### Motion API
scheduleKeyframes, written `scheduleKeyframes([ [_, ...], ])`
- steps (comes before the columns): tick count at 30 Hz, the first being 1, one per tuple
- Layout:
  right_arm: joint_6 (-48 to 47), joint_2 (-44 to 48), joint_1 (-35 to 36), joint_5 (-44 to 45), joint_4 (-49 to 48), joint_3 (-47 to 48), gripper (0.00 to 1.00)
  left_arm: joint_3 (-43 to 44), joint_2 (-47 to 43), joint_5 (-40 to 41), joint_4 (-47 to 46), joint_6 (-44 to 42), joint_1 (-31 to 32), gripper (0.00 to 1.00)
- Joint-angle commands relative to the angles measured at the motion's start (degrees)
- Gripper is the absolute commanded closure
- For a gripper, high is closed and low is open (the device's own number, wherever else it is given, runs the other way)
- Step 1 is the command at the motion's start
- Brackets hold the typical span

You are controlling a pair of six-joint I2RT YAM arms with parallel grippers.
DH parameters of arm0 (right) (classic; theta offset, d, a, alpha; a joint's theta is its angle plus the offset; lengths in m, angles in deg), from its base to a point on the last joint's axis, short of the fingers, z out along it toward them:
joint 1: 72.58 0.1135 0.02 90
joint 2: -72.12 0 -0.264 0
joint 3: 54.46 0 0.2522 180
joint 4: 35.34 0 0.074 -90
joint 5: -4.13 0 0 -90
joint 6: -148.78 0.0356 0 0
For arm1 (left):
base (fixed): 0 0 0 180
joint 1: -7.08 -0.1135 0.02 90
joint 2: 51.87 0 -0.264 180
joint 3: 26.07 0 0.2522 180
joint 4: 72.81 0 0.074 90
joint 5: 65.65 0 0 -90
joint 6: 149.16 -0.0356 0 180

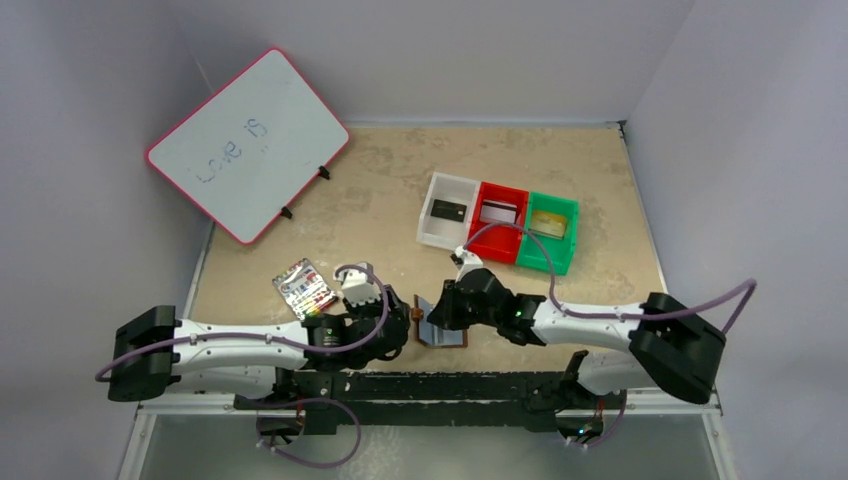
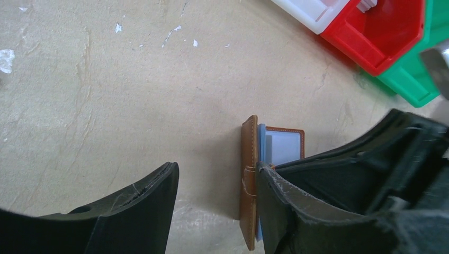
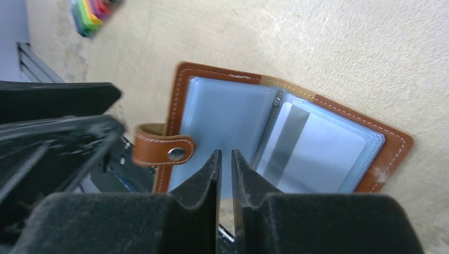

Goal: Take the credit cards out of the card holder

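The brown leather card holder [image 1: 445,337] lies open near the table's front edge, between my two grippers. In the right wrist view the card holder [image 3: 222,106] shows clear bluish sleeves and its snap tab [image 3: 164,151]. One sleeve holds a pale credit card [image 3: 325,156] with a dark stripe. My right gripper [image 3: 226,153] hangs over the left sleeve's near edge, jaws drawn to a narrow slit; whether they pinch anything is unclear. My left gripper [image 2: 217,166] is open. One cover of the card holder [image 2: 249,159] stands on edge against its right finger [image 2: 286,206].
Three bins stand behind the holder: white [image 1: 440,190] with a black card [image 1: 447,210], red [image 1: 505,195] with a silvery card [image 1: 499,212], green [image 1: 570,215] with a gold card [image 1: 548,224]. A rainbow-striped white pack [image 1: 303,288] lies left; a whiteboard [image 1: 245,140] leans far left.
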Motion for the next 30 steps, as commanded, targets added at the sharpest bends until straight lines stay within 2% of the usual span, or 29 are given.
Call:
scheduleKeyframes([
  [1, -2.7, -6.2, 0.3, -3.6, -5.3, 3.3, 0.87, 2.2, -2.2, 1.8, -1.0, -1.6, 0.1, 0.43],
  [4, -2.9, -9.7, 0.2, -3.8, -6.0, 4.6, 0.88, 2.0, -1.0, -0.8, -3.1, -5.1, 0.1, 0.37],
  [9, -1.7, -11.2, 0.2, -3.1, -6.7, 3.8, 0.88, 1.8, 3.1, -4.1, -4.6, -5.0, 0.0, 0.38],
  [13, -0.5, -9.7, 0.3, -2.1, -7.1, 2.3, 0.88, 1.8, 6.8, -3.2, -2.3, -0.7, 0.1, 0.47],
  [17, -0.1, -8.4, 0.2, -1.2, -5.7, 2.0, 0.87, 3.7, 11.3, -2.9, -0.6, -0.9, 0.1, 0.56],
  [23, 1.6, -2.0, 0.2, 4.1, 1.9, 2.0, 0.84, 8.2, 17.7, -2.4, 4.5, -0.9, 0.1, 0.77],
  [26, 4.4, 2.5, 0.2, 5.1, 5.5, 0.3, 0.76, 8.5, 18.7, -3.0, 3.6, -1.2, 0.2, 0.83],
  [30, 5.9, 7.2, 0.2, 4.9, 7.8, -2.6, 0.69, 8.0, 18.1, -3.3, 1.7, -0.5, 0.3, 0.85],
])
